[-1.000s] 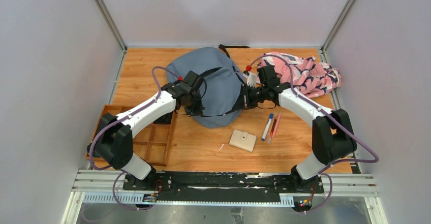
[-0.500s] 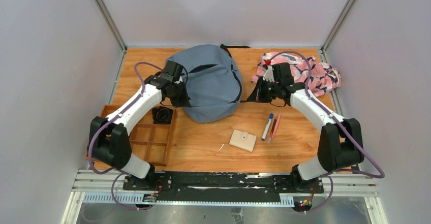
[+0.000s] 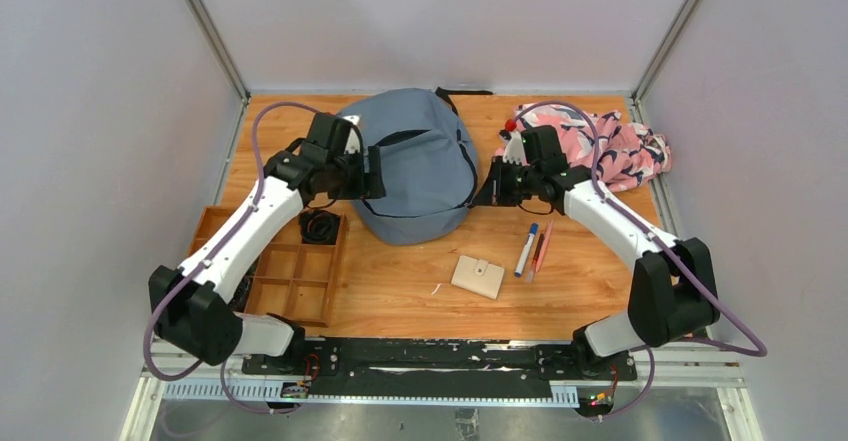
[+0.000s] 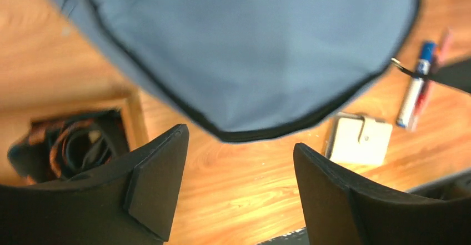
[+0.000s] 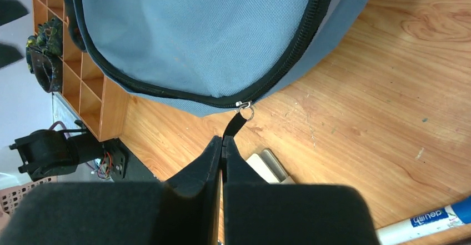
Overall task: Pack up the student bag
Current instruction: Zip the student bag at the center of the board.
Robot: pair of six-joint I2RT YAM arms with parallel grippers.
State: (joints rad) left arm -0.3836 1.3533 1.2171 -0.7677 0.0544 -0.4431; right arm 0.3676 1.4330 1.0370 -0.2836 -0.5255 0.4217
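We see the bag [image 3: 415, 176] at the back centre of the bench [image 3: 400, 281], with the cloth [image 3: 615, 146] to its right. The divided tray [image 3: 338, 271] lies front left, a coiled cord [image 3: 320, 227] in its back right compartment. Before the bag lie the wallet [image 3: 478, 277] and, right of it, the marker [image 3: 526, 249] and pen [image 3: 541, 249]. The left hand [image 3: 372, 173] stands at the bag's left side; the right hand [image 3: 487, 189] meets its zip tab [image 5: 236, 124] on the right.

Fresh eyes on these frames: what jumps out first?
The grey-blue student bag dominates the back centre of the table. The right pincer is shut on its black zipper pull at the bag's right edge, while the left pincer hangs open at its left side. A pink patterned cloth lies back right.
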